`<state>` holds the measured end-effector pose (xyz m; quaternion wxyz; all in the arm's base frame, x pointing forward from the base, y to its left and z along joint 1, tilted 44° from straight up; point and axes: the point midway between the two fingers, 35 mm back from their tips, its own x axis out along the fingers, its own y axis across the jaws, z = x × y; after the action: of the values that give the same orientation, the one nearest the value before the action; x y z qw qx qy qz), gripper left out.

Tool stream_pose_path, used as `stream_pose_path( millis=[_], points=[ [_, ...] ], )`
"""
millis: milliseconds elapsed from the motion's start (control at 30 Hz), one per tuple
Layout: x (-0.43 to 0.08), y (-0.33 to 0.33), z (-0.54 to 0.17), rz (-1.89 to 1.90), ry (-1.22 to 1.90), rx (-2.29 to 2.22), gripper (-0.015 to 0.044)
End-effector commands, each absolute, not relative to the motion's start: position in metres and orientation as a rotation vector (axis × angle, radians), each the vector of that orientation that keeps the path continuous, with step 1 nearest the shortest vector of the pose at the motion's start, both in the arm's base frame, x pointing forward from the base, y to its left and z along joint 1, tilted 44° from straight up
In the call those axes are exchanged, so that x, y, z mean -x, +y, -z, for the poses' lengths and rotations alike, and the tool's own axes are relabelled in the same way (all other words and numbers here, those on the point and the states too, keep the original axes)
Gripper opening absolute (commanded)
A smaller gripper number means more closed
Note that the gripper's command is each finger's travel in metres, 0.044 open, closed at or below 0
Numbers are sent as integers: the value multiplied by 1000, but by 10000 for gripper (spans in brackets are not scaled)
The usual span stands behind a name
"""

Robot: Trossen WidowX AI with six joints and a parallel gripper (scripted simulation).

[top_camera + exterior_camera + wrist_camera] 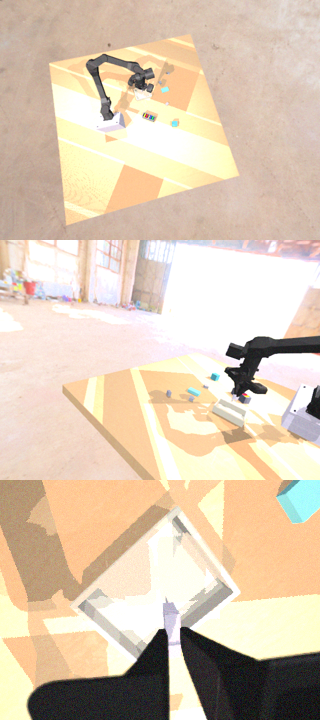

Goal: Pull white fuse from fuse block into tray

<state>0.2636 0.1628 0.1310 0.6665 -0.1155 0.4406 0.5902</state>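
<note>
The gripper point(142, 89) point(235, 395) point(174, 630) is shut on the white fuse point(234, 397) point(171, 619), which hangs down from the fingertips. Gripper and fuse are above the pale tray point(144, 98) point(227, 416) point(207, 604); in the wrist view the fuse overlaps the tray's near part, with its lower end over the inside. No fuse is seen lying in the tray, though the arm hides part of it in the top view. The fuse block point(148, 119) point(243, 399) stands apart from the tray and holds yellow, red, blue and green fuses.
A flat cyan block point(164, 89) point(194, 391) point(300, 502) lies beside the tray. Small grey pieces point(160, 82) point(191, 398) lie around it. A teal cube point(174, 123) point(215, 376) stands beyond the fuse block. Strong light and shadow patches cross the table.
</note>
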Motion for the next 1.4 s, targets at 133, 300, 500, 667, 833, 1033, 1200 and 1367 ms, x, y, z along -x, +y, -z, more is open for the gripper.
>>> stream_pose_path(
  millis=[133, 300, 500, 667, 833, 1033, 1200, 1367],
  points=[
    [-261, 170, -130, -1332, 993, 251, 0],
    [-261, 176, -124, -1332, 993, 251, 0],
    [-260, 182, -117, -1332, 993, 251, 0],
    [-259, 188, -112, -1332, 992, 250, 0],
    [-258, 193, -107, -1332, 992, 249, 0],
    [-258, 191, -109, -1338, 989, 249, 105],
    [-258, 191, -109, -1338, 989, 249, 236],
    [-260, 183, -117, -1336, 990, 250, 330]
  ],
)
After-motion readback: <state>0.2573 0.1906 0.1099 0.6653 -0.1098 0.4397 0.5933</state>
